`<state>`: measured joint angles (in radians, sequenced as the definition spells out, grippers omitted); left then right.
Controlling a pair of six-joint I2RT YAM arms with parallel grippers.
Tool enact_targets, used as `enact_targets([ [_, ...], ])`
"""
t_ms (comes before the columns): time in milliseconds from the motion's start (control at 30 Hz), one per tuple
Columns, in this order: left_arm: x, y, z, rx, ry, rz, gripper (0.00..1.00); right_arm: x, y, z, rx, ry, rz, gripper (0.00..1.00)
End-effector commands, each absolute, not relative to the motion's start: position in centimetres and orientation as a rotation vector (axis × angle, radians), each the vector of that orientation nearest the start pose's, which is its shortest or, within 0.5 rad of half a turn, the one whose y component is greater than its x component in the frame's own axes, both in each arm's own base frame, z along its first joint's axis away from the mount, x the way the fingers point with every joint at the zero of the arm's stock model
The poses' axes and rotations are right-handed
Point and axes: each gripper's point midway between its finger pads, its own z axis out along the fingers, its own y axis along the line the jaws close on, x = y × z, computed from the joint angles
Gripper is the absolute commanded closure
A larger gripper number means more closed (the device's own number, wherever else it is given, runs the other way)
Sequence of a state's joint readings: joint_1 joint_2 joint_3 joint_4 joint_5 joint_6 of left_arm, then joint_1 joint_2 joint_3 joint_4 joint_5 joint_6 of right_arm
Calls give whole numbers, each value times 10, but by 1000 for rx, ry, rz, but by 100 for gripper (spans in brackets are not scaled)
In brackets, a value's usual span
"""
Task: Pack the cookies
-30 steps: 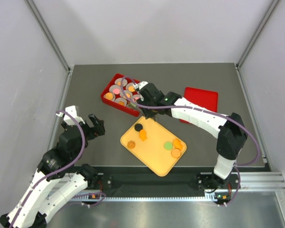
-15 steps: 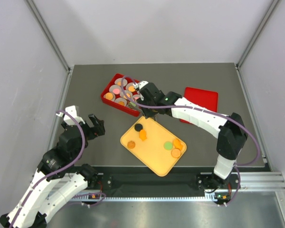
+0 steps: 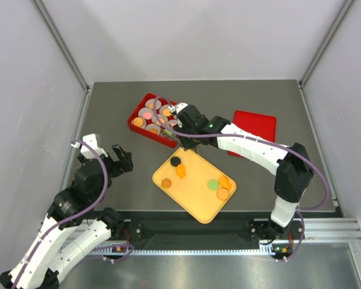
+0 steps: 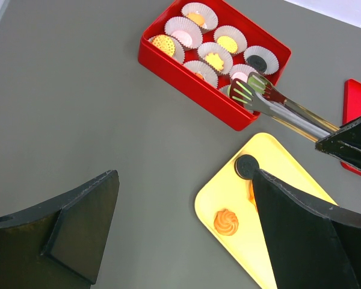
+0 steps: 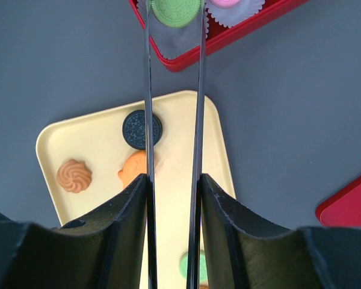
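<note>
My right gripper point(image 5: 173, 180) is shut on a pair of metal tongs point(image 5: 146, 90). The tong tips pinch a green cookie point(image 5: 175, 9) over the near corner of the red box point(image 5: 228, 37), above a white paper cup. The box point(image 3: 134, 123) holds several paper cups with orange, pink and black cookies. The yellow tray point(image 3: 195, 201) carries a black cookie point(image 5: 142, 129), an orange swirl cookie point(image 5: 73, 175), another orange cookie point(image 5: 132, 170) and a green one point(image 5: 194, 265). My left gripper point(image 4: 186, 241) is open and empty, left of the tray.
A red lid point(image 3: 256, 129) lies flat to the right of the box, beyond the right arm. The tray's far corner sits close to the box's near wall. Grey walls and metal rails enclose the dark table point(image 3: 108, 108).
The right gripper with the tongs has stayed still. The left arm has not moved.
</note>
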<state>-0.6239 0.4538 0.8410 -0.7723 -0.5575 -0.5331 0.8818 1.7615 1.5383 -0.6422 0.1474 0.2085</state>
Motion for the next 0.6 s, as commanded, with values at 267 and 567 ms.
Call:
enact_targets([
  [267, 200, -51, 258, -275, 1876, -243, 3, 307, 338, 193, -707, 2244, 364, 63],
  [567, 200, -52, 258, -273, 1876, -244, 3, 306, 335, 193, -704, 2245, 362, 62],
])
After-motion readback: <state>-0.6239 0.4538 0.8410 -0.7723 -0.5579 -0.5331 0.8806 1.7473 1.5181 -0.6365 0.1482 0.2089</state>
